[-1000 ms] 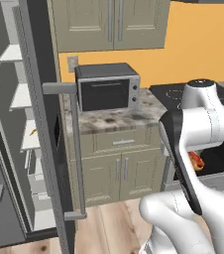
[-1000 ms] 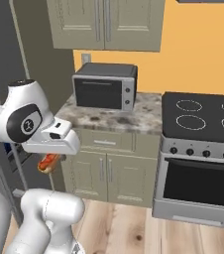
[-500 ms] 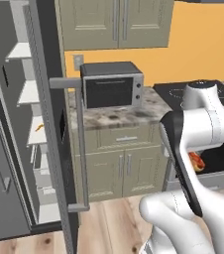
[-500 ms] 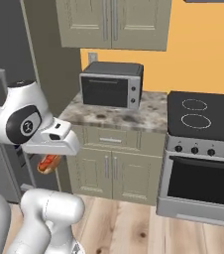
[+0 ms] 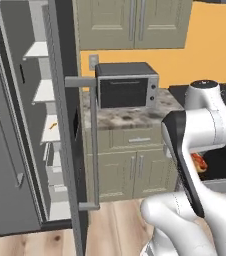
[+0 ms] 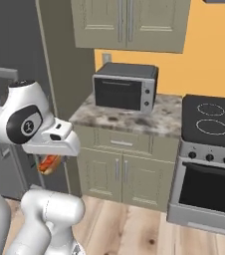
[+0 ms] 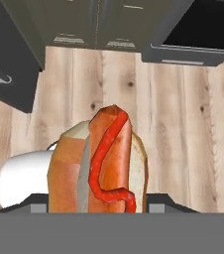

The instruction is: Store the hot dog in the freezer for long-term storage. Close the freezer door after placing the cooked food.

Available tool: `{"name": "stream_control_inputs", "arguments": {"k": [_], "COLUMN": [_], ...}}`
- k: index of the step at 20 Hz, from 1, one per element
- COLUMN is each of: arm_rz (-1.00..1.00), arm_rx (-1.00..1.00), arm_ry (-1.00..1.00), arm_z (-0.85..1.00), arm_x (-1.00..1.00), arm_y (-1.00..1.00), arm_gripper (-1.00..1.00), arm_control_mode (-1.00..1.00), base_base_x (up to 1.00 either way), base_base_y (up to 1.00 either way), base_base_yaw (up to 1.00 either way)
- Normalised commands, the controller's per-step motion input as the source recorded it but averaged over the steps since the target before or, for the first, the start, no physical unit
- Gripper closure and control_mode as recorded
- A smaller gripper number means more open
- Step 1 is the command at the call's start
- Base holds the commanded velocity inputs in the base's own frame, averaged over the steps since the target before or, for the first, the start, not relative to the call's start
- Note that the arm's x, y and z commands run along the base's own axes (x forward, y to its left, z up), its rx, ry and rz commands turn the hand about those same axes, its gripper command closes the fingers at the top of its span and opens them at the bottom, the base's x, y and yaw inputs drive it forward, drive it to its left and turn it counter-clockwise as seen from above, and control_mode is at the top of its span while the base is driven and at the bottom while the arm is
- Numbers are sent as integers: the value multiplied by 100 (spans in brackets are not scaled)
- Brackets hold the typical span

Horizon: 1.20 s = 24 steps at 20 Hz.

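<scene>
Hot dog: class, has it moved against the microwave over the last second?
Yes. The hot dog has gone left, away from the microwave; their gap has widened.

Orange wall (image 6: 209,60), beige cabinets (image 6: 129,22), wood floor (image 7: 183,129), granite counter (image 6: 129,119).

open freezer door (image 5: 67,125) before shelves (image 5: 42,90)

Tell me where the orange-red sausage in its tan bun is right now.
The orange-red sausage in its tan bun is clamped in the gripper, held above the wooden floor; in the right base view it hangs under the white arm's hand, left of the beige cabinet doors.
</scene>
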Motion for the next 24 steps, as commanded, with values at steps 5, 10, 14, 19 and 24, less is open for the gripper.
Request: {"name": "stream_control_inputs", "arguments": {"k": [5, 10, 14, 19, 24], "arm_rz": [0, 0, 0, 0, 0], "arm_rx": [0, 0, 0, 0, 0], "arm_ry": [0, 0, 0, 0, 0], "arm_z": [0, 0, 0, 0, 0], "arm_x": [0, 0, 0, 0, 0], "arm_y": [0, 0, 0, 0, 0], "arm_gripper": [100, 100, 100, 100, 100], "arm_control_mode": [100, 100, 100, 100, 100], "base_base_x": [-11, -13, -56, -70, -49], "base_base_y": [3, -12, 22, 68, 99], "base_base_yaw": [71, 69, 45, 40, 47]}}
